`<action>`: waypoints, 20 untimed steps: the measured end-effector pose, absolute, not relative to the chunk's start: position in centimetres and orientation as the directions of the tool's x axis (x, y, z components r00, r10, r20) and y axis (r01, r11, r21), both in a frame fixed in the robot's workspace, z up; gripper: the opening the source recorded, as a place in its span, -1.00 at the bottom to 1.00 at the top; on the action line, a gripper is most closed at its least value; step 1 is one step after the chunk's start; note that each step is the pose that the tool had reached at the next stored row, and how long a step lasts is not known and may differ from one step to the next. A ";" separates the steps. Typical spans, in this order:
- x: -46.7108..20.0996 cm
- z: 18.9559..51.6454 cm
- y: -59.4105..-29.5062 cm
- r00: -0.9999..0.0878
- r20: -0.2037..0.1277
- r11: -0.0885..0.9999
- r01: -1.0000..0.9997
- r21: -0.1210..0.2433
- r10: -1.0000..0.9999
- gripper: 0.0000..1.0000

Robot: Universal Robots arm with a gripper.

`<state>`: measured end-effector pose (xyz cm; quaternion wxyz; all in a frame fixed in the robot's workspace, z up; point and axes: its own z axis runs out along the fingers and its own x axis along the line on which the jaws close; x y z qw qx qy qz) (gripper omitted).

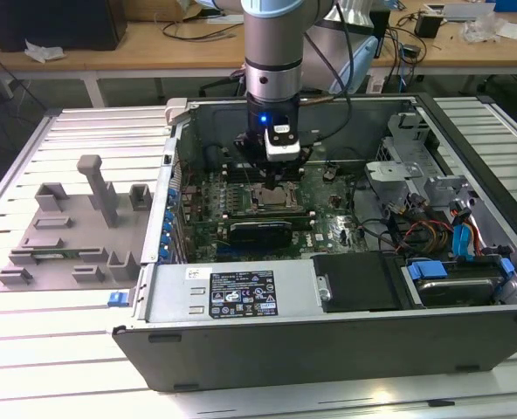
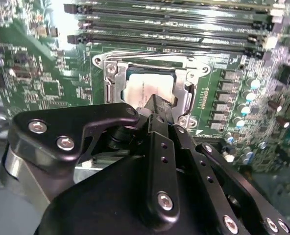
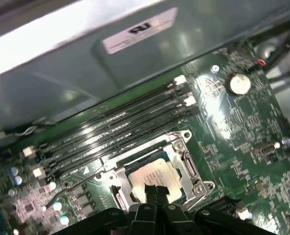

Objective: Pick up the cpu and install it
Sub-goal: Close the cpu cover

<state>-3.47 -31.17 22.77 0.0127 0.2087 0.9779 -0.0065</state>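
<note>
Well off to the exterior view's left of the jaws, a grey moulded fixture (image 1: 66, 231) lay on the slatted counter (image 1: 58, 358). The open computer case (image 1: 328, 349) stood just beside it. The arm (image 1: 272, 52) hung straight down into the case, and its wrist block hid most of the jaws from that camera.

In both wrist views the jaws were clenched on nothing. Their black fingertips (image 3: 151, 192) (image 2: 157, 105) were pressed together directly over the cpu (image 3: 150, 171) (image 2: 145, 88). The cpu lay flat inside the socket frame (image 3: 182, 152) (image 2: 110, 73) on the motherboard (image 1: 328, 227). The fingertips covered part of its silver top, and whether they touched it could not be told. Beyond the jaws ran the memory slots (image 3: 120, 129) (image 2: 169, 24).

In the first wrist view a coin cell (image 3: 239, 83) sat well apart from the jaws. To the exterior view's right of the jaws, a drive bay (image 1: 468, 279) held blue and orange cables, tangled and hard to trace.
</note>
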 end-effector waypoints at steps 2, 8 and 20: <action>-3.5 22.8 -31.2 -0.931 -0.027 0.931 0.364 -0.007 0.364 -0.79; -3.5 22.8 -31.2 -0.989 -0.028 0.990 0.143 -0.007 0.143 -0.79; -3.5 22.8 -31.4 -0.999 -0.028 0.999 -0.033 -0.007 -0.033 -0.79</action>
